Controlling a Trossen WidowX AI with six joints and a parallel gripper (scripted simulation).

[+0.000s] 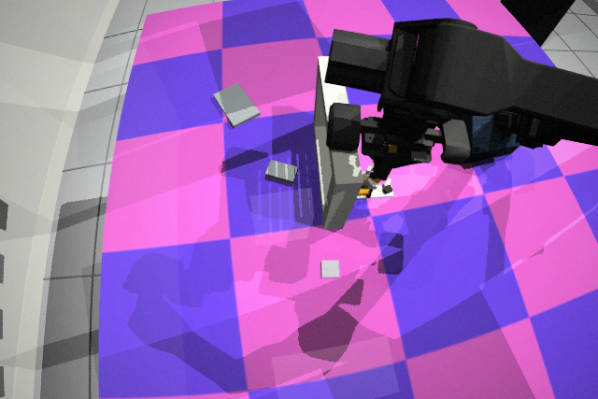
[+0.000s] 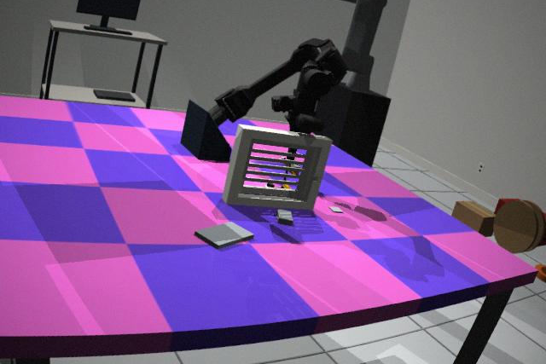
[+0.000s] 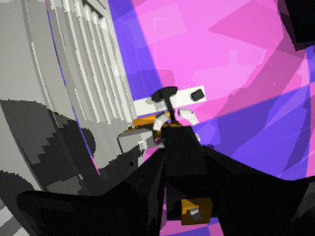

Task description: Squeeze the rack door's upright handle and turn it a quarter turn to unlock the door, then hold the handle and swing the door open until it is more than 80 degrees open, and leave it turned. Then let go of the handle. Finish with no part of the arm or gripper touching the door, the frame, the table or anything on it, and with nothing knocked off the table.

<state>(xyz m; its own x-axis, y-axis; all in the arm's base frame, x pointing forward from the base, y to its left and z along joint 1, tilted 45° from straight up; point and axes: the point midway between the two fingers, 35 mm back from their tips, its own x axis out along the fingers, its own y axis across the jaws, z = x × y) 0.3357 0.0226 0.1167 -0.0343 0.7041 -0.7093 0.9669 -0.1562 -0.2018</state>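
The pale grey frame [image 1: 333,206] [image 2: 235,170] stands upright on the checkered table [image 1: 159,201] [image 2: 220,289]. The slatted door [image 2: 275,167] [image 3: 94,64] appears to lie in the frame's opening, closed. My gripper [image 1: 380,173] [image 3: 181,152] points down on the arm's side of the door and is shut on the dark handle [image 3: 183,138], whose body stands between the fingers in the wrist view. An orange part [image 3: 199,208] shows nearer the wrist camera. The arm hides much of the handle in the top view, and how far it is turned cannot be told.
A grey slab [image 1: 236,105] [image 2: 223,234] and a small grey block [image 1: 281,171] [image 2: 284,216] lie on the frame's far side from the arm. A small pale tile [image 1: 330,269] [image 2: 335,210] lies beyond the frame's end. A dark wedge [image 2: 200,133] stands near the arm's base.
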